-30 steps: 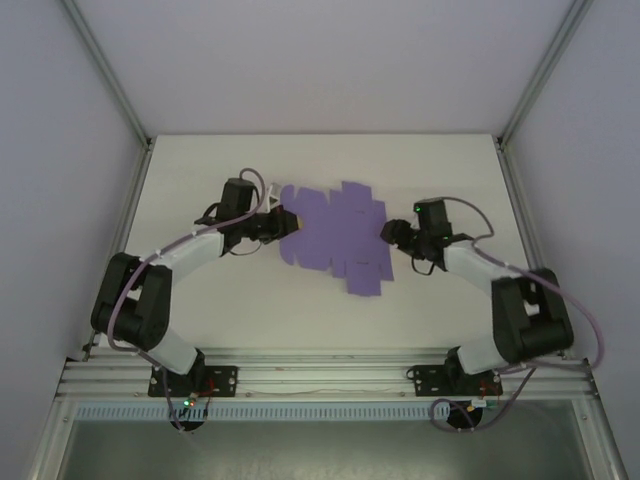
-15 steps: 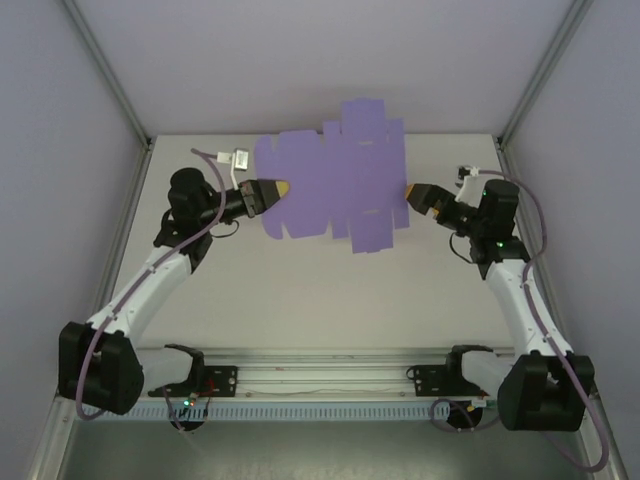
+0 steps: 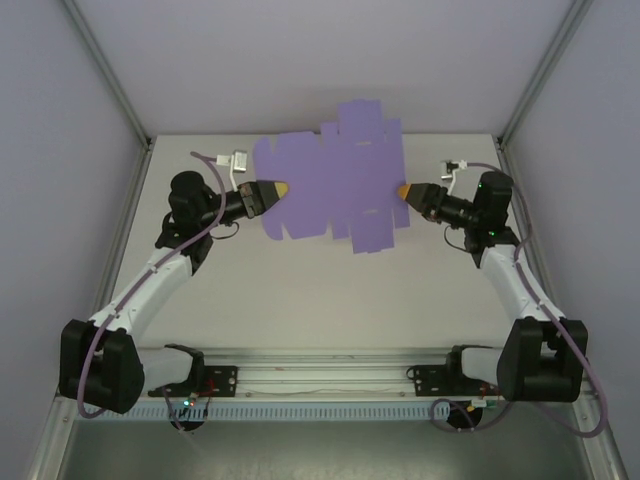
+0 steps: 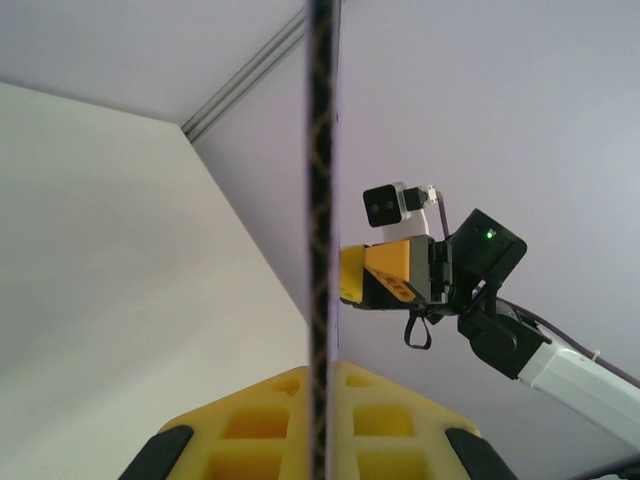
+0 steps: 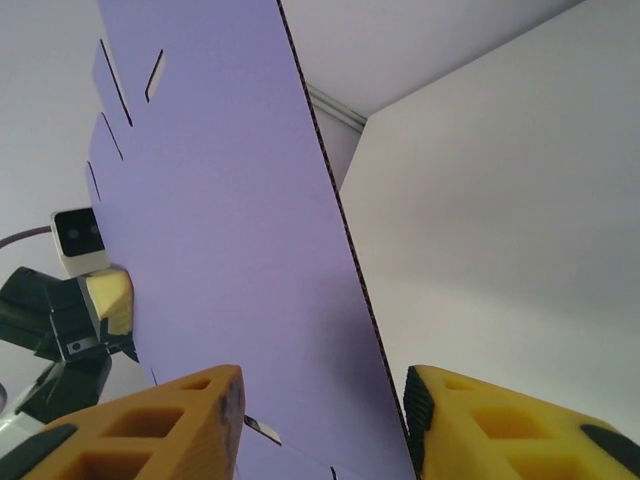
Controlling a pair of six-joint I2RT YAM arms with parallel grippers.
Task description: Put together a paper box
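Observation:
The paper box (image 3: 330, 185) is a flat purple die-cut sheet with several flaps, held roughly level in the air above the table. My left gripper (image 3: 283, 188) is shut on its left edge; in the left wrist view the sheet (image 4: 322, 200) runs edge-on between the yellow fingers (image 4: 390, 420). My right gripper (image 3: 403, 192) is at the sheet's right edge. In the right wrist view its jaws (image 5: 325, 420) stand apart with the sheet (image 5: 220, 220) between them, its edge close to the right pad (image 5: 418, 410) and a wide gap to the left finger (image 5: 200, 410).
The white table (image 3: 320, 290) lies below the raised sheet. Metal frame posts (image 3: 530, 90) and pale walls close in the back and sides. The arm bases sit on the rail (image 3: 320, 375) at the near edge.
One second ago the left gripper already held the sheet off the table, lower than now. Both arms have risen, the left lifting the sheet roughly level. Since half a second ago the right gripper has moved left onto the sheet's right edge.

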